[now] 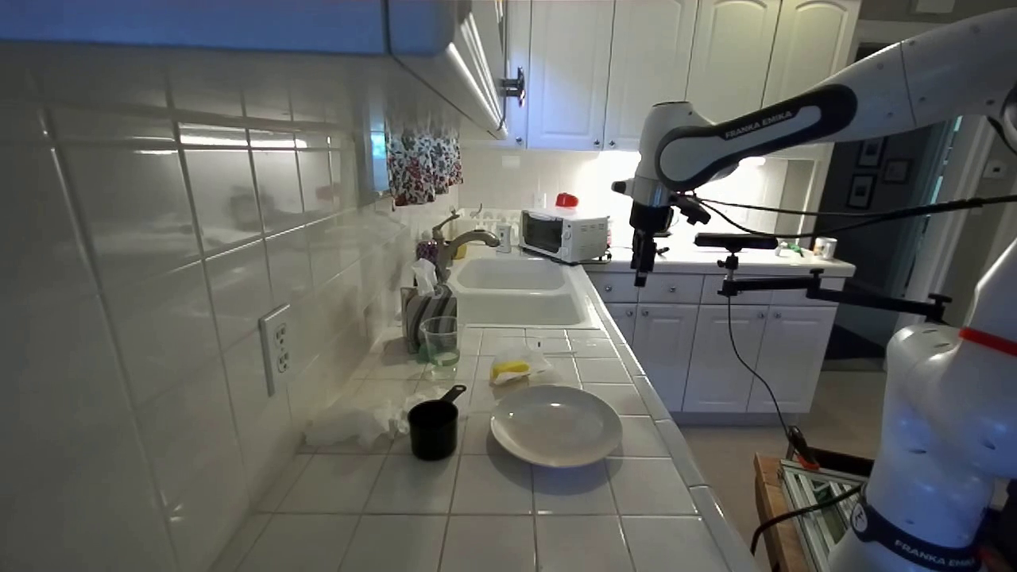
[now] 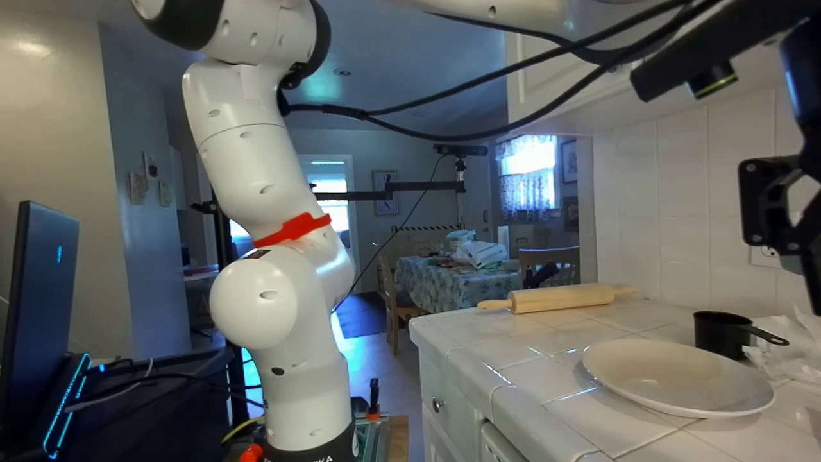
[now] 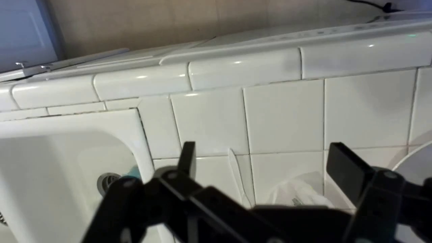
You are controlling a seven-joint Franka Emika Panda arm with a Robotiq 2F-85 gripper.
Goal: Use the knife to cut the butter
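The butter [image 1: 509, 369], a small yellow block, lies on a crumpled white wrapper [image 1: 542, 367] behind the plate in an exterior view. In the wrist view the wrapper [image 3: 293, 191] shows partly, and the butter is hidden. A white plastic knife [image 3: 238, 175] lies flat on the tiled counter left of the wrapper, its lower end hidden by the gripper. The round white plate [image 1: 556, 427] also shows in an exterior view [image 2: 680, 378] and at the wrist view's right edge [image 3: 416, 163]. My gripper [image 3: 263, 152] is open and empty, well above the counter; it points down in an exterior view [image 1: 640, 276].
A black measuring cup [image 1: 433, 429] stands beside the plate. A clear cup [image 1: 441, 349] and a napkin holder [image 1: 429, 314] stand near the wall. The sink [image 3: 135, 125] lies left of the knife. A rolling pin [image 2: 563, 298] lies at the counter's far end.
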